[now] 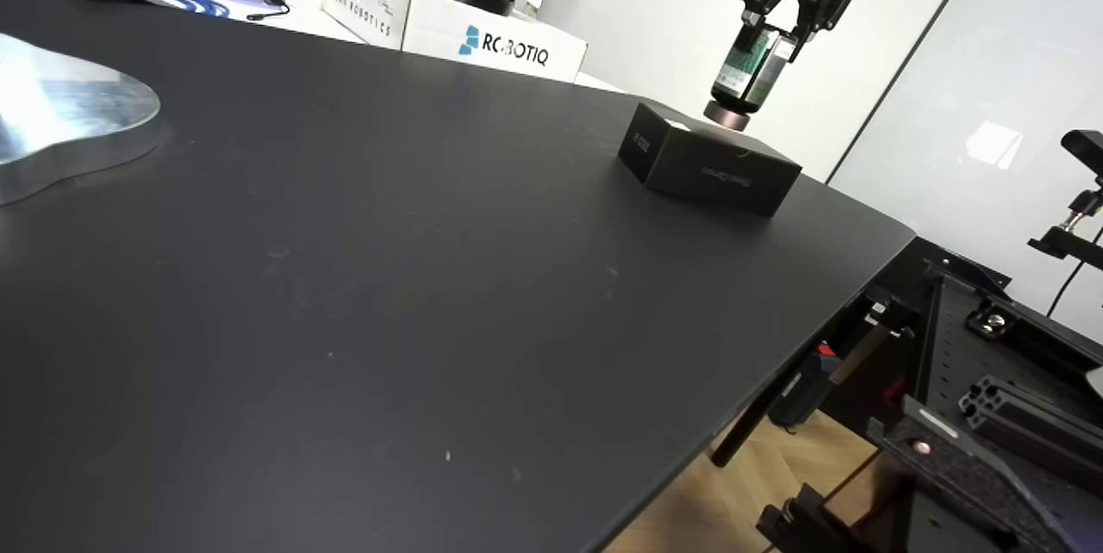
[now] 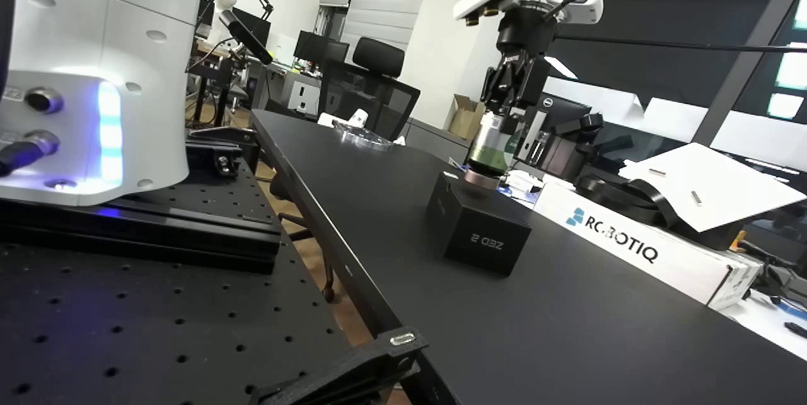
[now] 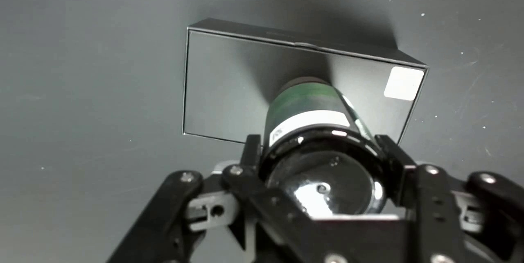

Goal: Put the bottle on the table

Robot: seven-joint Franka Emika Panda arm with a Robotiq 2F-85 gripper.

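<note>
By the pincer [image 3: 321, 154], clamped to opposite sides of its base end, the bottle [image 1: 746, 75] is being held cap-down over the black box [image 1: 713, 164]; whether the black box is being touched cannot be told. A stiff, slippery, perhaps breakable body of moderate weight is being expected; a base-end hold is being judged safest. The black box is being carried by the surface [image 1: 414, 260].
</note>
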